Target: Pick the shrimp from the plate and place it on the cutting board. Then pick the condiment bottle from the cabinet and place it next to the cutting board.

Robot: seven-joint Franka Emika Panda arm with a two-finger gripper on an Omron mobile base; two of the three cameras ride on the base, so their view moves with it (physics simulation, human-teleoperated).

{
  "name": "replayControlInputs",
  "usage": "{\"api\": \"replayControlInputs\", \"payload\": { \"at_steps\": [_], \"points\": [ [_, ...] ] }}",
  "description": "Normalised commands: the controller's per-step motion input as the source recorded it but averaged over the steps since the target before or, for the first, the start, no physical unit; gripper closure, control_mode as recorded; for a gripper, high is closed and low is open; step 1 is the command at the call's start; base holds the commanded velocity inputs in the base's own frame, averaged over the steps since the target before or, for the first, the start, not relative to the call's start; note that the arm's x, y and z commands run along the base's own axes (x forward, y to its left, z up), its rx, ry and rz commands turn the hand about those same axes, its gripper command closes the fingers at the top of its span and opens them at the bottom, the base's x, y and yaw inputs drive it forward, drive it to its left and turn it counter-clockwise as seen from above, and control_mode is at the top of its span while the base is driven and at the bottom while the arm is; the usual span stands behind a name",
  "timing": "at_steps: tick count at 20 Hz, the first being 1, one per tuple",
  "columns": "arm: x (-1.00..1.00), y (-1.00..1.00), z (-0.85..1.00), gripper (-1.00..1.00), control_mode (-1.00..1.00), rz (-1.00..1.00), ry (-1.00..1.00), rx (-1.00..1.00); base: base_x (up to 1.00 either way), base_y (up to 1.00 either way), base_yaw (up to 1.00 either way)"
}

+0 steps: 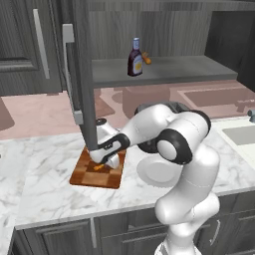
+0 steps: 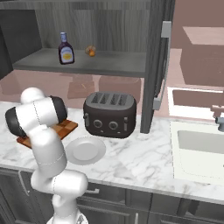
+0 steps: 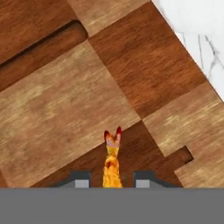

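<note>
Right under the hand camera sits the cutting board (image 3: 87,100), its checkered blocks close below, and between the two finger tips of the end effector (image 3: 112,179) is the shrimp (image 3: 112,159), tail pointing away. Whether the fingers are clamped on it or just parted, I cannot tell; there is a sliver of gap on each side.

Widening out, biggest first: the marble table (image 1: 45,189) carries everything, with the open cabinet (image 1: 164,69) above its back edge. On that shelf stands the condiment bottle (image 1: 135,57), upright, a small orange thing just beside it. A dark toaster (image 2: 109,114) sits toward the table's back edge. The board lies toward the front edge, the plate (image 1: 154,172) just beside it.

My read: the first step is at its close, shrimp down on the board. Next comes letting go cleanly, lifting straight off, then a high reach up to the shelf for the bottle.
</note>
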Motion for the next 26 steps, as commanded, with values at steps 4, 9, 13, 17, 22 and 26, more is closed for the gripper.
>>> {"api": "replayControlInputs", "payload": {
  "at_steps": [4,9,13,17,22,26],
  "points": [
    [-0.10,-0.19,0.04,-1.00,-1.00,0.00,-0.08,0.01,0.00,0.00,0.00],
    [-0.23,-0.13,0.18,-1.00,-1.00,0.00,-0.08,0.01,0.00,0.00,0.00],
    [-0.26,-0.03,0.38,-1.00,-1.00,0.00,-0.07,0.01,0.00,0.00,0.00],
    [-0.21,-0.07,0.59,-1.00,-1.00,0.00,-0.05,0.04,0.00,0.00,0.00],
    [-0.12,-0.09,0.73,-1.00,-1.00,0.00,-0.04,0.06,0.00,0.00,0.00],
    [-0.09,-0.13,0.67,-1.00,-1.00,0.00,-0.05,0.06,0.00,0.00,0.00]
  ]
}}
